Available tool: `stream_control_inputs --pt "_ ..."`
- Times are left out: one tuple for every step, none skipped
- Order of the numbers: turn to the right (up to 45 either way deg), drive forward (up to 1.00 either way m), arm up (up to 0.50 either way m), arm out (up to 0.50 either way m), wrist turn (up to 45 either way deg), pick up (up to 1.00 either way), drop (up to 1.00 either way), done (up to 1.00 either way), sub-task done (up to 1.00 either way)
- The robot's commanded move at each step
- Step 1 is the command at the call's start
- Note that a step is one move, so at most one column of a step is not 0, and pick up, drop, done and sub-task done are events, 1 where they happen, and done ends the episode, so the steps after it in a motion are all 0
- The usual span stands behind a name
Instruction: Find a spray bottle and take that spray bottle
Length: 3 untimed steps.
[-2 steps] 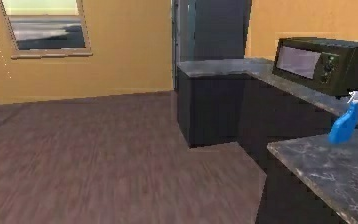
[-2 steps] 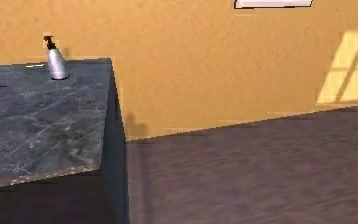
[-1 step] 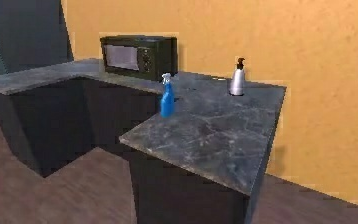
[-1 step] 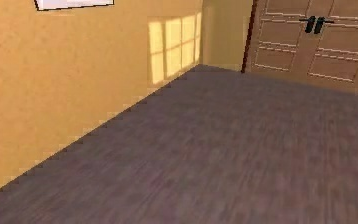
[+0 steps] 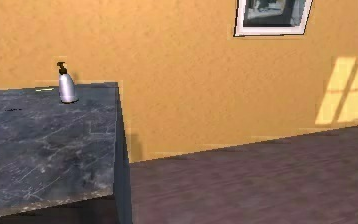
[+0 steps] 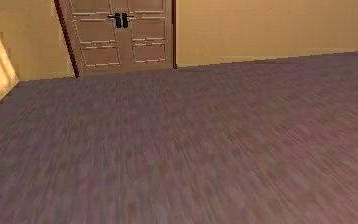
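Nearby, dark marbled counter (image 5: 47, 150) is sitting at the forward view's lower left. Spray bottle (image 5: 66, 85), grey with a dark top, is standing upright at the counter's far edge, nearer its far right corner. Purple-brown floor (image 5: 247, 180) is running beyond to an orange wall (image 5: 187, 70), with a framed picture (image 5: 274, 15) hanging high on it. Arm side view: floor is stretching to a panelled double door (image 6: 119, 35). Gripper state: cannot tell.

Forward view near counter (image 5: 47, 150), facing orange wall (image 5: 187, 70); arm side view faces distant doors (image 6: 120, 35).
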Motion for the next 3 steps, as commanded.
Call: stream_control_inputs --pt "3.0 0.0 0.0 0.0 0.0 0.0 0.0 0.0 0.0" --pt "0.0 0.5 0.0 0.0 0.0 0.0 0.0 0.0 0.0" --pt "-15.0 0.0 0.0 0.0 0.0 0.0 0.0 0.0 0.0"
